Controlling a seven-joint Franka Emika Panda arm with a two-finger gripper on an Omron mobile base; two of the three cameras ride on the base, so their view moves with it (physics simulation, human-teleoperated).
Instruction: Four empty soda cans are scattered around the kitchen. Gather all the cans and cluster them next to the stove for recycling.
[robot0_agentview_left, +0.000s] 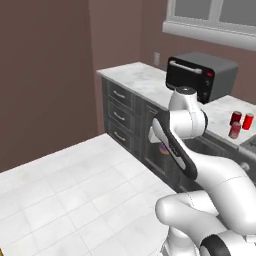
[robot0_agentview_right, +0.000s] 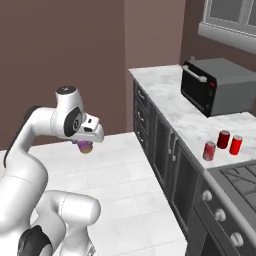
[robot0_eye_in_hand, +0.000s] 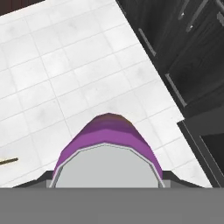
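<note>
I've got the purple can (robot0_eye_in_hand: 107, 144) clamped in the hand (robot0_agentview_right: 85, 145), hanging out over the white tile floor (robot0_agentview_left: 75, 190) in front of the dark cabinets (robot0_agentview_right: 165, 150). So this is the carry leg for the last can. The three red cans (robot0_agentview_right: 222, 142) already sit together on the table (robot0_agentview_right: 165, 95) right beside the stove (robot0_agentview_right: 240, 180). Can't see the fingertips around the can, but I'm fairly sure the grip is solid. Next I need to lift over the table edge and set it down by the others without knocking them.
</note>
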